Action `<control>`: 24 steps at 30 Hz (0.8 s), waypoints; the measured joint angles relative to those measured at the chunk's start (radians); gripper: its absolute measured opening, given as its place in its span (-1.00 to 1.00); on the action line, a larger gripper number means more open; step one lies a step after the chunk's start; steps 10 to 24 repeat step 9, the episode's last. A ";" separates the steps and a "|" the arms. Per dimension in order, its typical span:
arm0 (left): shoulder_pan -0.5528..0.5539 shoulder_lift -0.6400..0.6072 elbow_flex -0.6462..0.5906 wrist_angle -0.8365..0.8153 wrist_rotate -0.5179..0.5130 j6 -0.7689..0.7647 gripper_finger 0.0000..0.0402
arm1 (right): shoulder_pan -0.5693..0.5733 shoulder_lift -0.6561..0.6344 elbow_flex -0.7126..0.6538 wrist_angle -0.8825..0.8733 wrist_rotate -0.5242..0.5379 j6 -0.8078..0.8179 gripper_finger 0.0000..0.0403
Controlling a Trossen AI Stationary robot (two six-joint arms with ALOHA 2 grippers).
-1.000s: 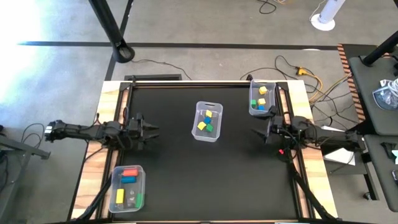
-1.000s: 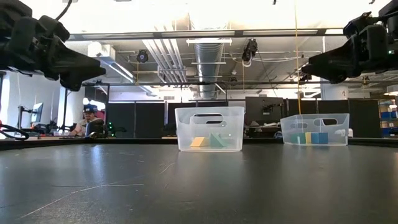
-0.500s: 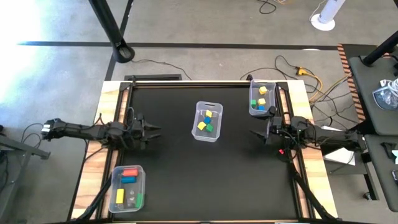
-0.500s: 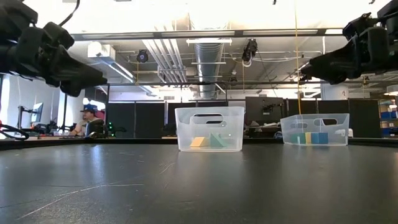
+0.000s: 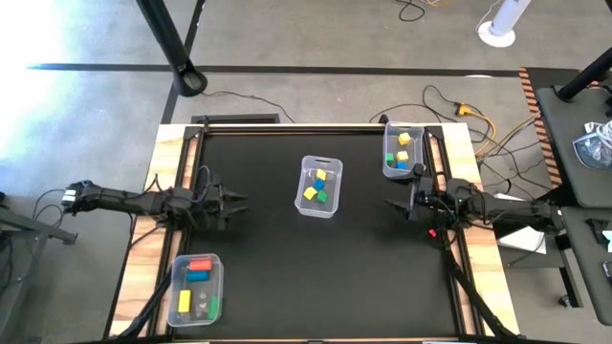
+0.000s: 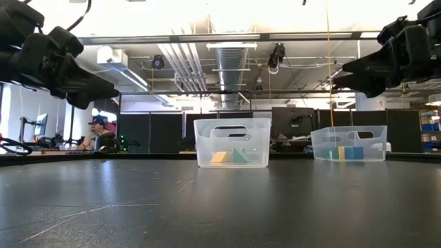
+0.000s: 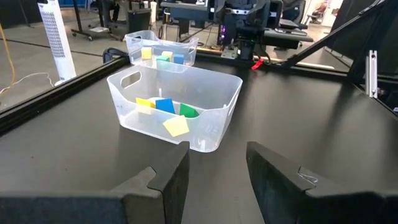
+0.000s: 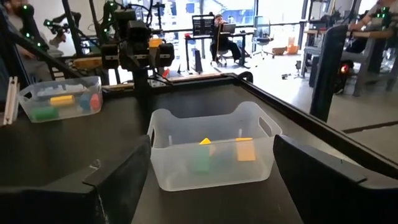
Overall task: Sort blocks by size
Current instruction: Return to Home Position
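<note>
Left tool [image 5: 235,203] and right tool [image 5: 390,204] above the counter [image 5: 287,268] at opposite edges, each spread wide and empty. Blocks [image 5: 310,194] in a clear bin [image 5: 322,159] midway between the tools; more blocks in bins near each tool.

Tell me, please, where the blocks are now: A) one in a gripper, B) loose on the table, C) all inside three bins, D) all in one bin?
C: the blocks lie in the middle bin, the right bin and the left bin, while the left gripper and right gripper are open and empty.
</note>
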 joint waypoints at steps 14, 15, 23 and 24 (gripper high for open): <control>0.000 0.017 0.019 -0.003 0.001 0.000 -0.27 | 0.000 0.000 0.002 -0.001 0.003 -0.002 0.55; 0.000 0.017 0.019 -0.003 0.001 0.000 -0.27 | 0.000 0.000 0.002 -0.001 0.003 -0.002 0.55; 0.000 0.017 0.019 -0.003 0.001 0.000 -0.27 | 0.000 0.000 0.002 -0.001 0.003 -0.002 0.55; 0.000 0.017 0.019 -0.003 0.001 0.000 -0.27 | 0.000 0.000 0.002 -0.001 0.003 -0.002 0.55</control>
